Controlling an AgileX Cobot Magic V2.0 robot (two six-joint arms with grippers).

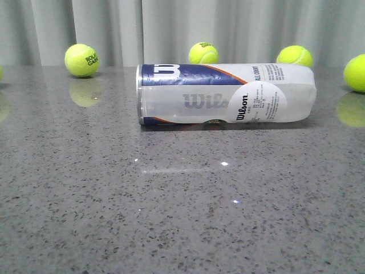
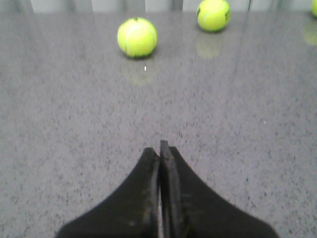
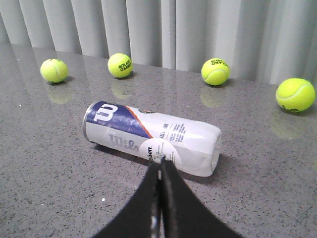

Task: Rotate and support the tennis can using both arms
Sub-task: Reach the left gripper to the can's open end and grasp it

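Note:
The tennis can (image 1: 225,94) lies on its side across the middle of the grey table, silver rim to the left, navy and orange label on top, white round Wilson badge facing me. It also shows in the right wrist view (image 3: 153,138). My right gripper (image 3: 161,163) is shut and empty, its tips pointing at the can's side, apart from it. My left gripper (image 2: 159,148) is shut and empty over bare table; the can is out of its view. Neither gripper shows in the front view.
Several yellow-green tennis balls lie along the back of the table near the curtain: one at the left (image 1: 81,60), one behind the can (image 1: 203,53), one at the right (image 1: 294,56), one at the far right edge (image 1: 356,72). Two balls (image 2: 137,36) lie ahead of the left gripper.

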